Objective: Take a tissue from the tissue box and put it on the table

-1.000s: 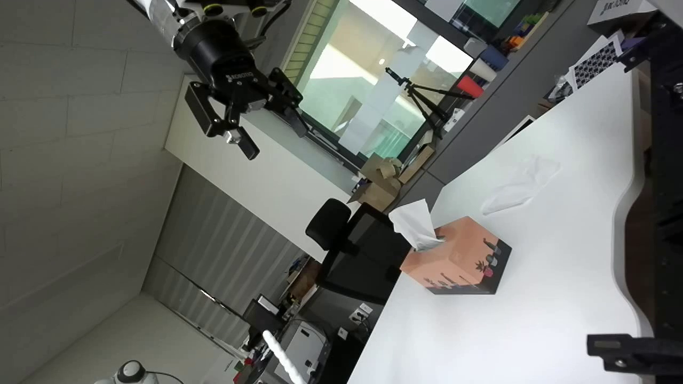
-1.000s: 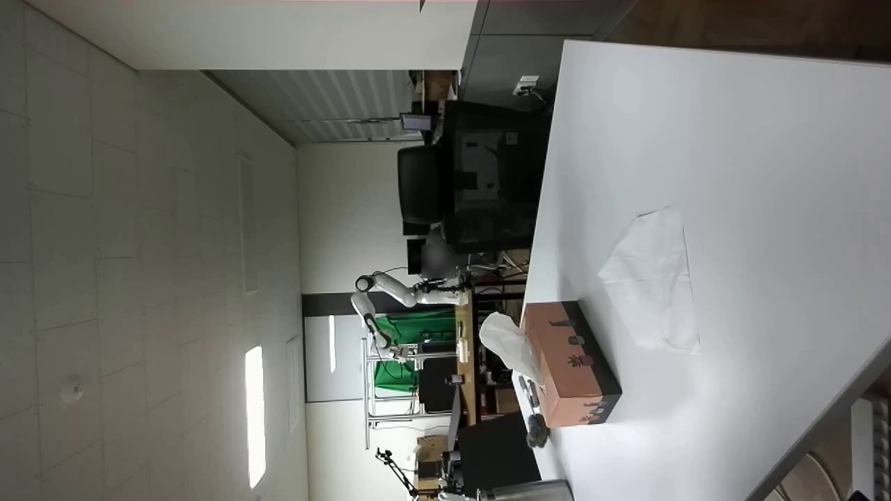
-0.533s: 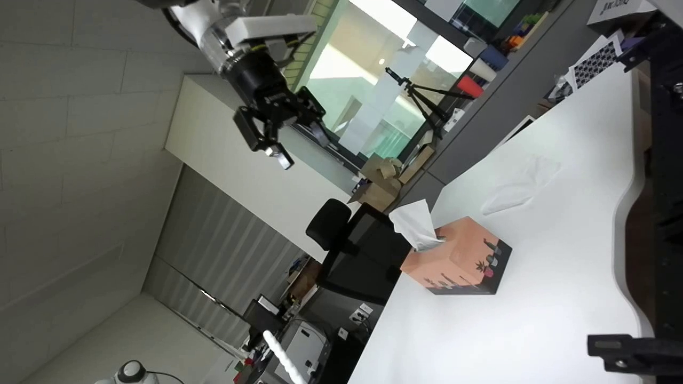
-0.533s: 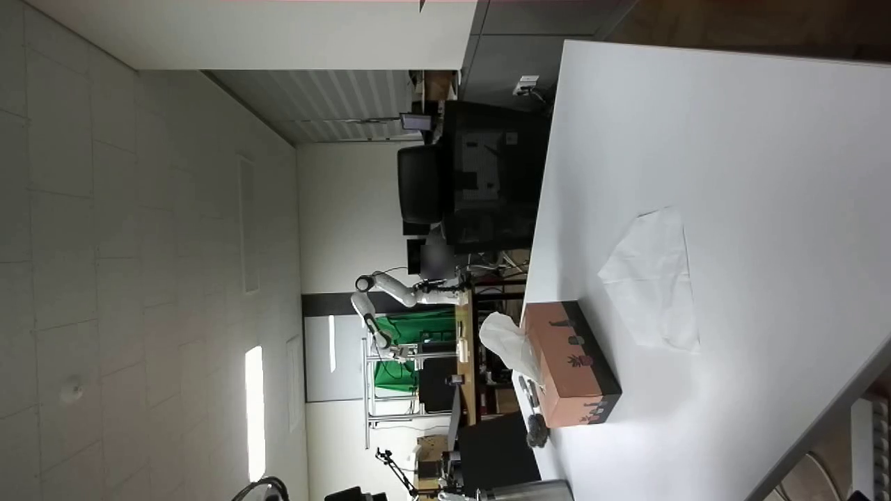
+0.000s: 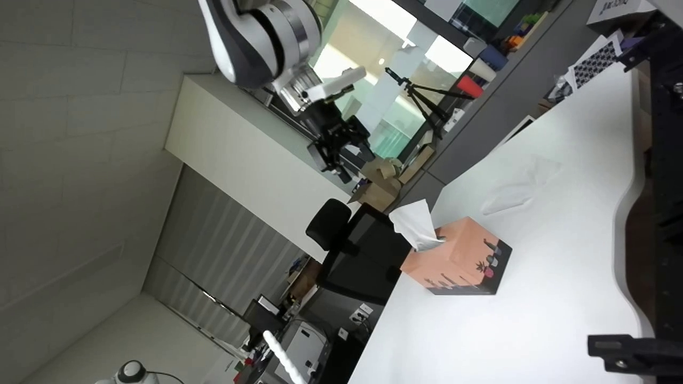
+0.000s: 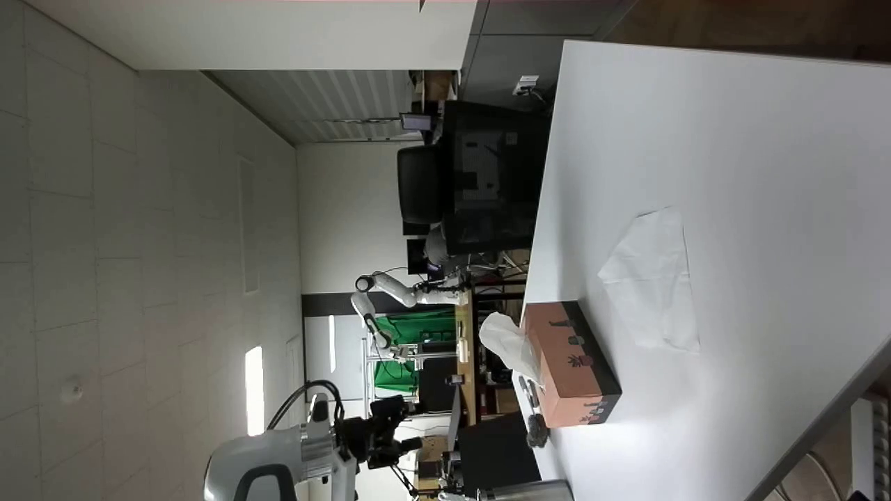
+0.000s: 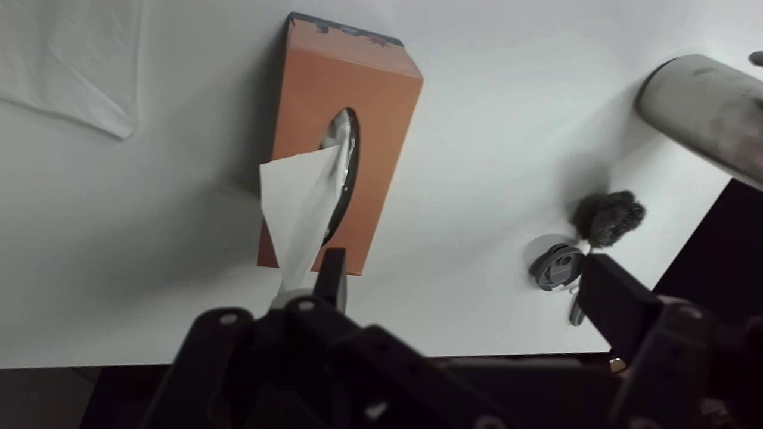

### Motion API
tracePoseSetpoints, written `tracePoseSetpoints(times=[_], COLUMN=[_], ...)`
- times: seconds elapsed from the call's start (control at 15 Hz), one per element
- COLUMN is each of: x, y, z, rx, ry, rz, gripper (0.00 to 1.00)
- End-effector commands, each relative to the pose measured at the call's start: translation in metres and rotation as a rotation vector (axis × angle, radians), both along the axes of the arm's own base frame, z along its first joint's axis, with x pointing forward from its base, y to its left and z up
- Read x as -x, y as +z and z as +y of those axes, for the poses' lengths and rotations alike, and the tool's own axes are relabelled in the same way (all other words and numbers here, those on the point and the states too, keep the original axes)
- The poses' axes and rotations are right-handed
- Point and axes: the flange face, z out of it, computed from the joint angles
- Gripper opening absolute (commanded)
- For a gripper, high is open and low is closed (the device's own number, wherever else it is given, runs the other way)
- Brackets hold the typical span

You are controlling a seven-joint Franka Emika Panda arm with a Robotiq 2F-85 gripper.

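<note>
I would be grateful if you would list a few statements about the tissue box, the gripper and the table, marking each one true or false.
1. A tissue sticks up out of the tissue box. True.
2. The tissue box is plain blue all over. False: it is salmon, with a dark patterned band at its base.
3. A loose white sheet lies on the table, apart from the tissue box. True.
4. The gripper stands open. True.
5. The gripper is touching the tissue box. False: both exterior views show a gap between them.
</note>
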Motion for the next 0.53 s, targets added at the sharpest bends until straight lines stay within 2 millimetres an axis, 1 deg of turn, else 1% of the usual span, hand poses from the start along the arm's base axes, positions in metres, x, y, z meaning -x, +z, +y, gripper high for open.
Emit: tracePoseSetpoints(times=[0.0, 0.13, 0.27, 0.47], x=[-0.057, -0.080, -0.097, -0.115], y=[-0.024, -0.041, -0.058, -0.087], z=[-0.035, -0.053, -0.065, -0.075], rx=[0.023, 0.023, 0.021, -0.024], ry=[-0.031, -0.055, -0.060, -0.096], rz=[0.031, 0.047, 0.059, 0.073], gripper=[1.00, 1.00, 1.00, 1.00])
